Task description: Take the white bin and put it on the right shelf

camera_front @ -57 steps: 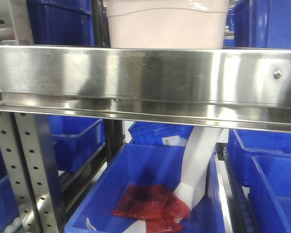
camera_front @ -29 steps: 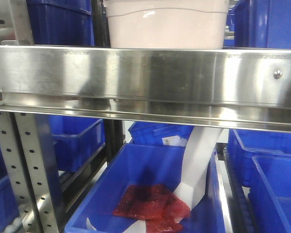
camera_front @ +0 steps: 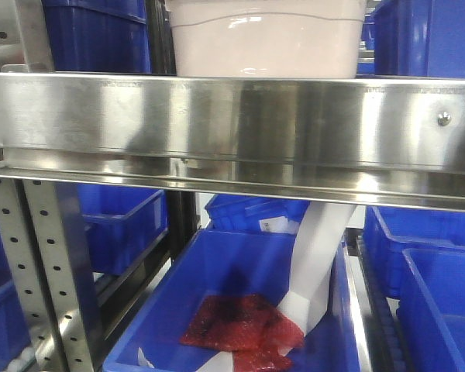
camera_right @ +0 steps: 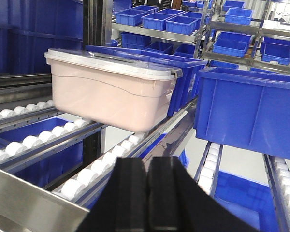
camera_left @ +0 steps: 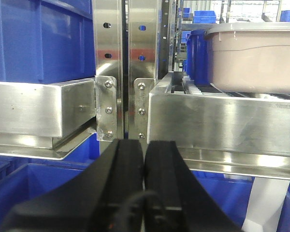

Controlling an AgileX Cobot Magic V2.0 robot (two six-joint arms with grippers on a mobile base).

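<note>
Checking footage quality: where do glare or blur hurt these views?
Front view: smeared reflections on the right shelf beam, rest of the frame sharp. Left wrist view: shut left pincer blurred up close. Right wrist view: white bin sharp, right pincer dark and soft.

Only the two grippers show. The left gripper (camera_left: pixel 144 145) has two matte black fingers with rounded, smooth outer faces, broadening toward the camera, and a thin dark cable lies across their base. The right gripper (camera_right: pixel 146 166) has the same matte black, blocky fingers with softly rounded tips, without visible markings.
</note>
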